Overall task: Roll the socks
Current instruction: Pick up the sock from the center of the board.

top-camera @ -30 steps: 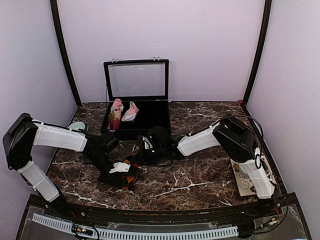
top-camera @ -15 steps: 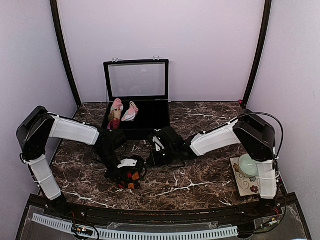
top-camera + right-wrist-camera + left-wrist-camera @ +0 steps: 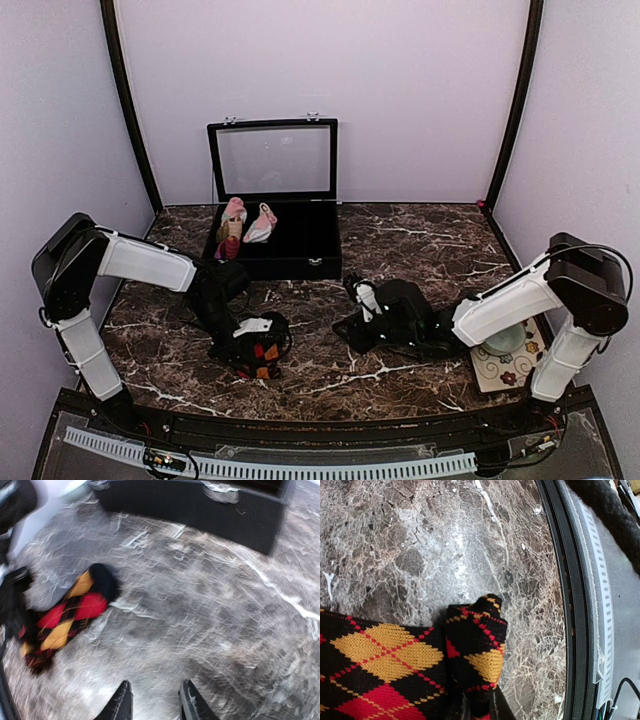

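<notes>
The black argyle sock point(image 3: 264, 354) lies bunched on the marble near the front left. In the left wrist view a folded end of this sock point(image 3: 476, 645) stands up between the dark fingers, so my left gripper point(image 3: 478, 711) is shut on it. In the top view the left gripper point(image 3: 254, 346) sits right on the sock. My right gripper point(image 3: 156, 702) is open with nothing between its fingers, hanging over bare marble to the right of the argyle sock point(image 3: 65, 620). From above, the right gripper point(image 3: 346, 332) is well apart from the sock. The pink sock point(image 3: 263, 224) lies inside the black case.
The black case point(image 3: 300, 262) stands open at the back, its glass lid point(image 3: 272, 158) upright, with a pink-topped upright roll point(image 3: 231, 230) inside. A patterned mat point(image 3: 492, 368) lies at the right, under the right arm. The table's black front rim point(image 3: 572, 605) runs close to the sock.
My right gripper has pulled back to the right, away from the argyle sock, and its jaws have opened. The left gripper stays shut on the sock, shifted a little right.
</notes>
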Tool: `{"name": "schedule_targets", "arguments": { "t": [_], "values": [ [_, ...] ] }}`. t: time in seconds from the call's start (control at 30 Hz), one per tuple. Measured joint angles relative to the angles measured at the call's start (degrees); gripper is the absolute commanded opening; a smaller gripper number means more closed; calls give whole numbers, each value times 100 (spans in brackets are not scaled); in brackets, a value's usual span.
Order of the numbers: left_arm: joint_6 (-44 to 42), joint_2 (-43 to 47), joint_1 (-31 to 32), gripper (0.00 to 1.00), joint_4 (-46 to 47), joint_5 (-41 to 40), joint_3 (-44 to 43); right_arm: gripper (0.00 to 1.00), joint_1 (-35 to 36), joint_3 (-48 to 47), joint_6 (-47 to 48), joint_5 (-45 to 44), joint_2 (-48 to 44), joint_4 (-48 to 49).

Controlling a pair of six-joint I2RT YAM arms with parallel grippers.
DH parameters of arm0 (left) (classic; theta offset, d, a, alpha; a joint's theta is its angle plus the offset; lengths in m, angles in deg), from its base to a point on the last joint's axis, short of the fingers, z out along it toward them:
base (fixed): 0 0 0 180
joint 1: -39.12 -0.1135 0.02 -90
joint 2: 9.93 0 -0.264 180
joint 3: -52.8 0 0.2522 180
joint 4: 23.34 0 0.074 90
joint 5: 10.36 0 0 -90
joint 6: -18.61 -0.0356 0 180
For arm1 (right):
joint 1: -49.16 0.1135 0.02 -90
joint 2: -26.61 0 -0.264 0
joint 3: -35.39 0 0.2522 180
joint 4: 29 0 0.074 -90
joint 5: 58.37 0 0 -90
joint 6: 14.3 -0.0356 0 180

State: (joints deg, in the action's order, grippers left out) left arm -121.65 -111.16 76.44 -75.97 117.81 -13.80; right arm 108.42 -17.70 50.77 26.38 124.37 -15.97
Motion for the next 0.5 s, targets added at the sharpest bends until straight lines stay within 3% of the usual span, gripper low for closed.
{"name": "schedule_targets", "arguments": {
  "t": [0.2,0.3,0.5],
  "values": [
    [122,-260,-170,0,-166,332,-138,44,824,136,1316,219,-317,17],
    [168,-549,-382,0,-382,638,-315,49,1427,-249,1928,122,-219,-315],
    [251,-887,-584,2,-726,1029,-463,50,2063,-1259,2780,122,599,-544]
  ]
}}
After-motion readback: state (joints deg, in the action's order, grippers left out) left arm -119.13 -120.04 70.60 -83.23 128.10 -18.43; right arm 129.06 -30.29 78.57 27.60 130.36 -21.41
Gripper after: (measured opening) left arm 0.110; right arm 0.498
